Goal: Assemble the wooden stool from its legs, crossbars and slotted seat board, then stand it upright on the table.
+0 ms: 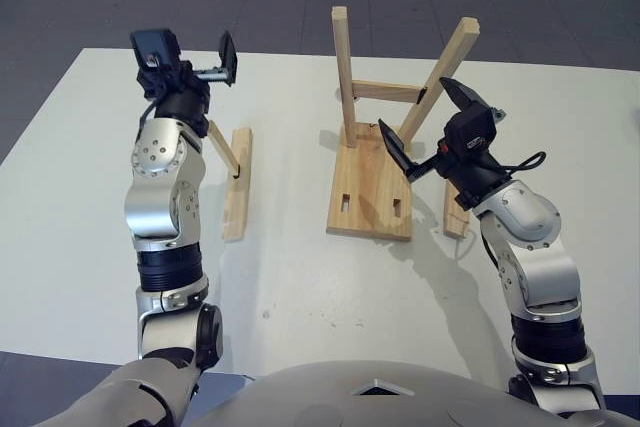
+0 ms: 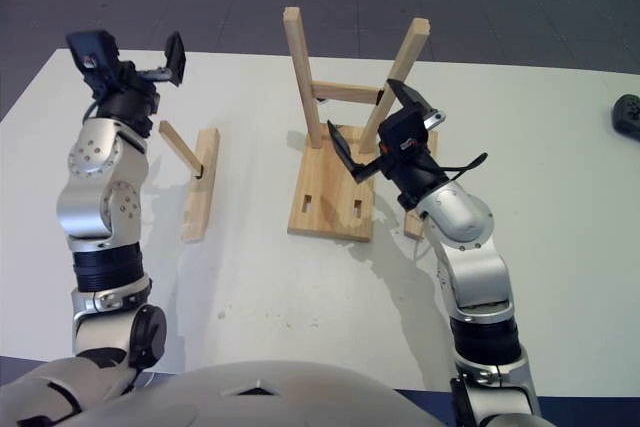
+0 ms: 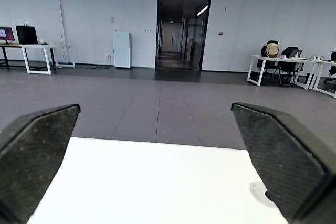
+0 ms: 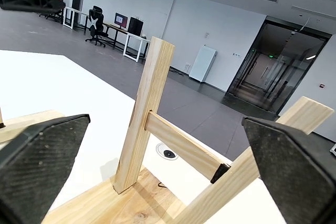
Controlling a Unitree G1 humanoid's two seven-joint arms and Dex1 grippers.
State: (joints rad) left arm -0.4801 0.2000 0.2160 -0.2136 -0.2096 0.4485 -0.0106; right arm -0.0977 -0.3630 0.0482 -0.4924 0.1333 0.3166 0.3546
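over the white table (image 1: 300,287) left tool (image 1: 192,53) and right tool (image 1: 413,102) gape wide, empty.

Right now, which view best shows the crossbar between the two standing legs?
Right wrist view: the crossbar is close, both joints visible. Eye views show it small, from above. Left wrist view faces the room.

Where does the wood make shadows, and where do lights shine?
Left eye view: the seat board casts a faint shadow on the table along its near edge. Left wrist view: a bright light strip glows in the corridor. Right wrist view: even light, no glare on the upright leg.
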